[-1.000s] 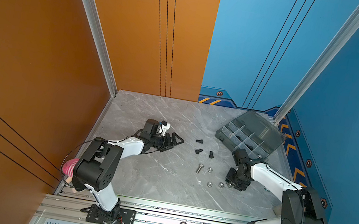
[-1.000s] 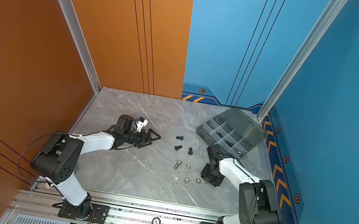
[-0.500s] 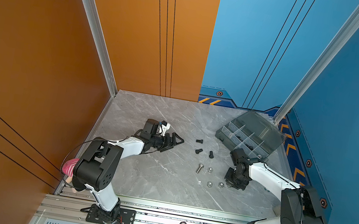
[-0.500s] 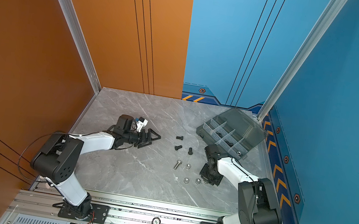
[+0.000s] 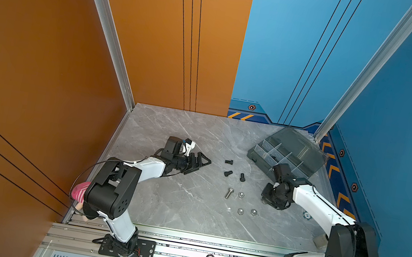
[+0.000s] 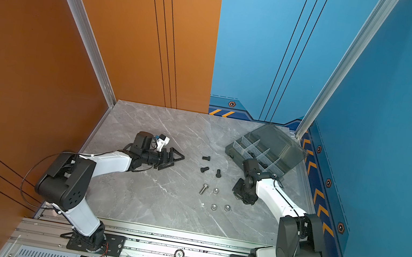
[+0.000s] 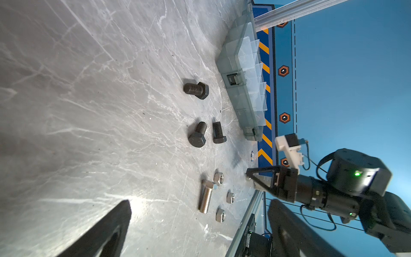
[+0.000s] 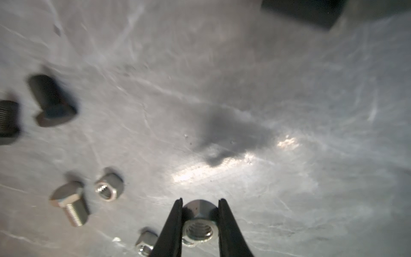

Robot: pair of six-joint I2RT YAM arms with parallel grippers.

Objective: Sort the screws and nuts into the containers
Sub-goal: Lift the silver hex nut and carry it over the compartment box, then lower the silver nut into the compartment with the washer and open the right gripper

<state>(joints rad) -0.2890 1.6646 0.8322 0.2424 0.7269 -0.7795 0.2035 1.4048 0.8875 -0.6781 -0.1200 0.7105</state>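
Right gripper (image 8: 200,201) is clamped on a small shiny silver hex nut (image 8: 198,230). The right wrist view shows it pinched between the two thin black fingers (image 8: 174,222), threaded hole facing the camera. In both top views that gripper sits low over the grey marbled tabletop (image 5: 171,208), right of centre. It's just right of the loose hardware and below the smoky-grey translucent organiser box (image 5: 260,158). The box sits in the upper right corner of the table with its tinted lid (image 5: 300,148) flipped open. A few dark bits lie in its compartments, too small to tell what they are.

Loose on the table mid-frame are three stubby black bolts (image 5: 228,173) in a rough cluster. Below them is a longer silver hex-head bolt (image 5: 229,193) with a silver nut (image 5: 241,195) right beside its head, and two more silver nuts (image 5: 240,211) sit a bit lower.

The left gripper (image 5: 200,162) lies left of the black bolts, jaws spread wide, nothing in them.
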